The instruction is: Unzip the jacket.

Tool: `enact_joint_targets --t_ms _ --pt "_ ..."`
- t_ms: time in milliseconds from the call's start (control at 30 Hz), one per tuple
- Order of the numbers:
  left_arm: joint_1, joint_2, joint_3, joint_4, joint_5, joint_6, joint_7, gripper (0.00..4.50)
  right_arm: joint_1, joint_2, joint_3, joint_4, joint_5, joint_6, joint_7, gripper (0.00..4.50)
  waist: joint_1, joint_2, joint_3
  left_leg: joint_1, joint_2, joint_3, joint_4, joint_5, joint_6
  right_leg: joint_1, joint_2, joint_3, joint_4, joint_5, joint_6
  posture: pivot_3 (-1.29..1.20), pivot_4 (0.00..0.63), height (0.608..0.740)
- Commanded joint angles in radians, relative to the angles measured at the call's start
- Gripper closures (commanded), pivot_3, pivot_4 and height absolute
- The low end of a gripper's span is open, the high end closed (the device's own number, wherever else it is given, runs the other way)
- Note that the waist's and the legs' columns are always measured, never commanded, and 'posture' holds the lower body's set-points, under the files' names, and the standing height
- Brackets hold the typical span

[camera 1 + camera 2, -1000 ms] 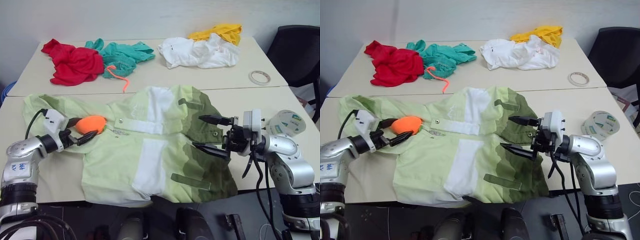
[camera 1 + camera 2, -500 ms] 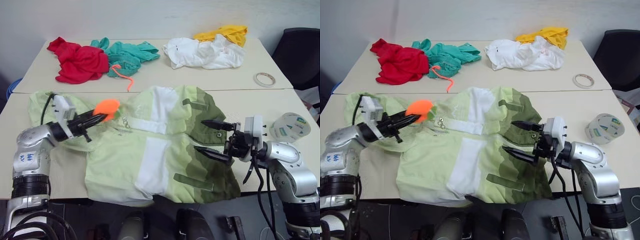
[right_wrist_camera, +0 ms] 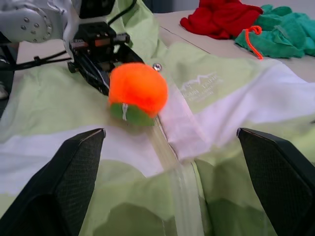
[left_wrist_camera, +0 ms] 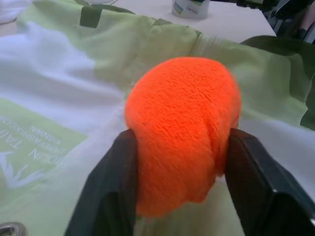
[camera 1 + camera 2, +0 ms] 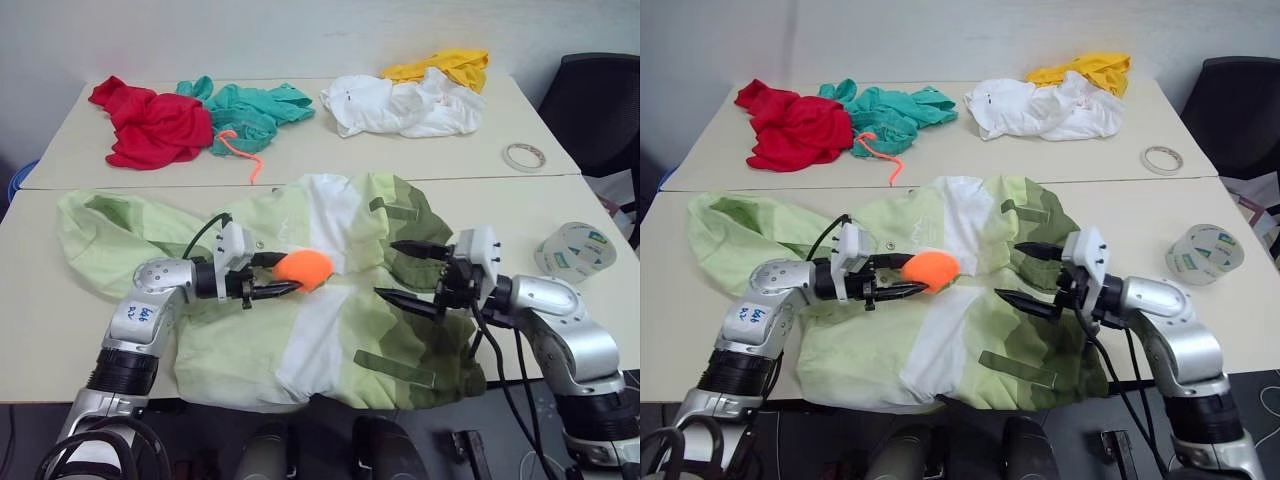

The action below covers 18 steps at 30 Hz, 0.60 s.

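Now, in the left eye view, the jacket point(image 5: 320, 290) lies spread across the near table, its hem hanging over the front edge, and the left gripper point(image 5: 272, 275) sits over the middle of the garment with an orange pom-pom point(image 5: 302, 268) pinched between its fingers. A second ago that gripper and the pom-pom were out near the jacket's left sleeve, so the pull has been carried well across toward the white centre panel. I'd judge that as the zipper being drawn along its track, the step well under way, though how much remains closed can't be read here. The right gripper point(image 5: 405, 273) hovers over the olive side with its fingers spread wide, holding nothing, much as before.

The right eye view shows the same layout; a roll of tape point(image 5: 1206, 253) stands near the table's right edge.

In the left wrist view the black fingers point(image 4: 110, 191) squeeze the orange ball from both sides, with pale green cloth just below it.

In the right wrist view the left gripper holds the pom-pom with its small green tab point(image 3: 129, 115) above a pale seam, and the right fingers point(image 3: 74, 167) stand well apart.
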Motion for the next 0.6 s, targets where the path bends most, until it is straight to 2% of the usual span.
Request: enact_joint_targets --t_ms 33,167,333,433,600 --pt "0.018 0.041 0.040 -0.005 0.004 -0.094 -0.052 1.12 -0.083 0.024 0.047 -0.059 0.075 0.108 -0.004 0.00 -0.001 0.000 0.000 0.000 0.000 0.000 0.000 0.000 0.000 0.000 -0.001 0.000 0.000 0.000 0.000 0.00 0.150 0.740" --pt "0.037 0.095 0.075 0.040 0.032 -0.113 -0.030 1.12 -0.188 0.049 0.172 -0.014 0.007 0.152 0.005 0.00 -0.003 0.000 0.000 0.000 0.000 -0.001 0.000 0.000 0.000 0.000 -0.002 0.000 0.000 0.000 0.000 0.00 0.150 0.740" --pt "0.047 0.112 0.092 0.054 0.051 -0.144 -0.012 0.03 -0.302 0.145 0.292 0.126 -0.107 0.128 -0.030 0.00 -0.001 0.000 0.000 -0.001 0.000 -0.001 0.000 0.000 0.000 0.000 -0.002 -0.002 0.000 0.000 0.000 0.00 0.150 0.740" --pt "0.056 0.109 0.110 0.046 0.012 -0.131 -0.039 0.03 -0.351 0.209 0.358 0.204 -0.182 0.092 -0.042 0.00 -0.002 0.000 0.000 -0.001 -0.001 -0.001 0.000 0.000 0.001 0.000 -0.002 -0.003 0.000 0.000 0.000 0.00 0.150 0.740" --pt "0.052 0.128 0.136 0.013 -0.009 -0.092 -0.033 0.03 -0.393 0.302 0.393 0.311 -0.250 0.057 -0.067 0.00 -0.005 0.000 0.000 -0.002 -0.001 -0.001 0.000 0.000 0.001 -0.001 -0.001 -0.003 0.000 0.000 0.000 0.00 0.150 0.740"
